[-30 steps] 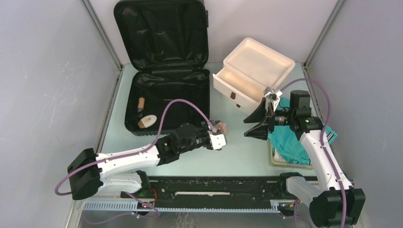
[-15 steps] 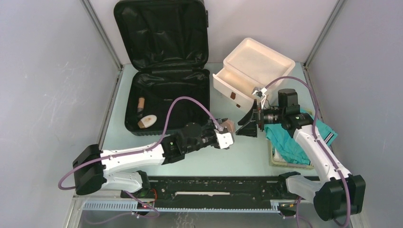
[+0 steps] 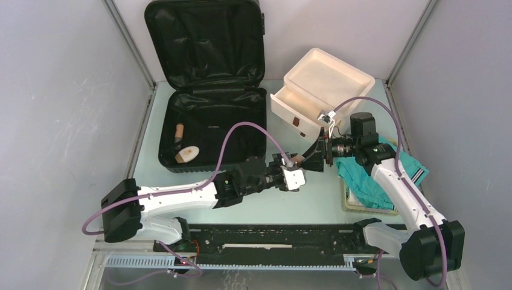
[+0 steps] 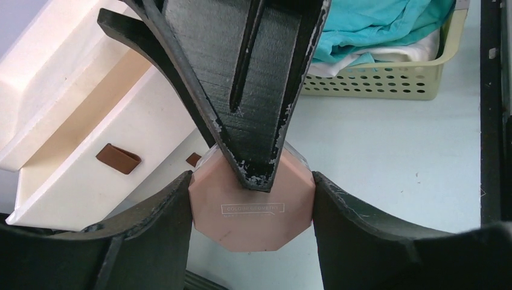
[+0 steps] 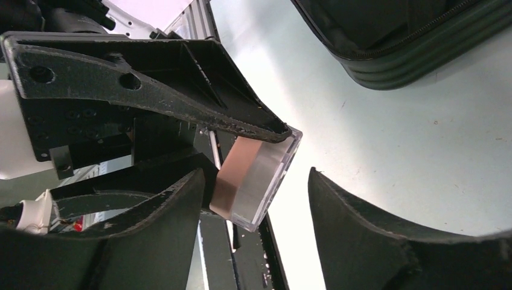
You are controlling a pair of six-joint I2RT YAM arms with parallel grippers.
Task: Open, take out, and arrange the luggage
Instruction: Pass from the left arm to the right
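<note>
We see the left pincer (image 4: 252, 202) pinching a flat pink octagonal box (image 4: 250, 223) with a clear plastic edge, one finger pressed on each side, above the pale green tabletop (image 3: 320, 202). The right pincer (image 5: 256, 175) is spread around the same box. One of its fingers sits just beside the pink face and the other stands apart from the box.

The big black ribbed hard-shell suitcase (image 3: 205, 45) lies open at the far left of the tabletop, its lid propped upright, well apart from both pincers. A white drawer box (image 3: 323, 90) stands to its right.
</note>
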